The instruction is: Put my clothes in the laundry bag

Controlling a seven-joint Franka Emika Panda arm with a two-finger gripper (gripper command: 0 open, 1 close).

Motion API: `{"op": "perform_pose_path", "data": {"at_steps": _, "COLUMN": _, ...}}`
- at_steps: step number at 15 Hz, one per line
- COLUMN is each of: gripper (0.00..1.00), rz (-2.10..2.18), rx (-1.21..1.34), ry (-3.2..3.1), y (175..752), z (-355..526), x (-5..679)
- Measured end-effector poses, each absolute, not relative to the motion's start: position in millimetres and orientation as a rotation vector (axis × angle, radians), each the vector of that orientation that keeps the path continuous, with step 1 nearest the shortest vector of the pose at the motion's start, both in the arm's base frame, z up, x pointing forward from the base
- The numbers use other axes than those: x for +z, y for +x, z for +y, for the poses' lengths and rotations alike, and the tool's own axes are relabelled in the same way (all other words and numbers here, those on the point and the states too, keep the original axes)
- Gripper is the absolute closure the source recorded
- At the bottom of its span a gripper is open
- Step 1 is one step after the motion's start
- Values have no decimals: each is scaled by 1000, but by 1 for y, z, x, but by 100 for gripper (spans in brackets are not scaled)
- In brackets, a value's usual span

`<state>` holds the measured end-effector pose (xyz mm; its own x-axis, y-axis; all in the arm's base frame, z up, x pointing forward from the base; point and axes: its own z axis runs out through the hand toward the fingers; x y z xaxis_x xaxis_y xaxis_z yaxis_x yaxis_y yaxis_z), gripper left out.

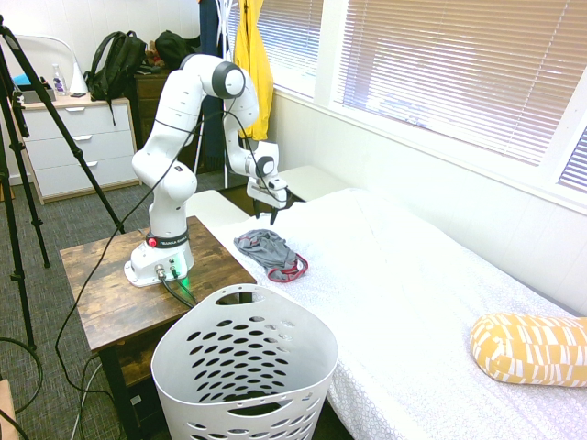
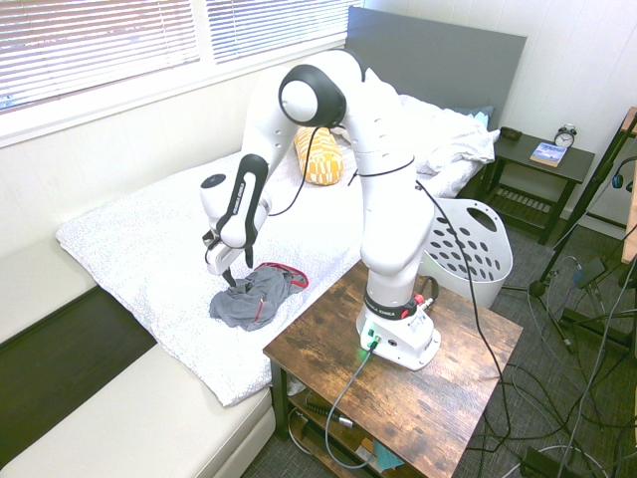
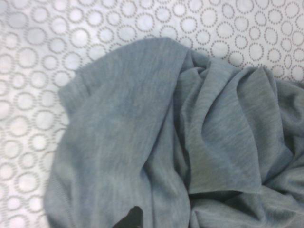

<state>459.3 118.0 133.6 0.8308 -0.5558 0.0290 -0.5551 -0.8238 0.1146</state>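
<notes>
My clothes (image 1: 268, 250), a small crumpled grey garment with red trim, lie on the white bed near its foot corner, also seen from the other side (image 2: 253, 296). In the wrist view the grey fabric (image 3: 180, 142) fills most of the picture over the circle-patterned bedcover. My gripper (image 1: 272, 214) points down just above the garment's far edge, open and holding nothing; in the second exterior view the gripper (image 2: 228, 273) hangs right over the fabric. The laundry bag (image 1: 243, 362), a round white perforated basket, stands on the floor beside the bed and the wooden table, and its rim (image 2: 476, 242) shows behind the arm.
A wooden side table (image 1: 96, 289) bears the arm next to the bed. A yellow patterned pillow (image 1: 527, 348) lies further up the bed. A yellow garment (image 1: 252, 60) hangs by the window. A low white bench (image 2: 109, 428) runs along the foot of the bed.
</notes>
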Motion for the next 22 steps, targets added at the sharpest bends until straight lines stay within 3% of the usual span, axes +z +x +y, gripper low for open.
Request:
{"op": "perform_pose_path", "data": {"at_steps": 4, "gripper": 0, "rz": -869, "rx": -41, "ry": 2847, "y": 469, "z": 135, "x": 65}}
{"op": "perform_pose_path", "data": {"at_steps": 10, "gripper": 0, "rz": -784, "rx": -49, "ry": 2793, "y": 475, "z": 156, "x": 24}}
{"op": "perform_pose_path", "data": {"at_steps": 11, "gripper": 100, "rz": -776, "rx": -51, "ry": 2781, "y": 474, "z": 153, "x": 18}}
{"op": "perform_pose_path", "data": {"at_steps": 22, "gripper": 100, "rz": -814, "rx": -64, "ry": 2702, "y": 461, "z": 108, "x": 6}}
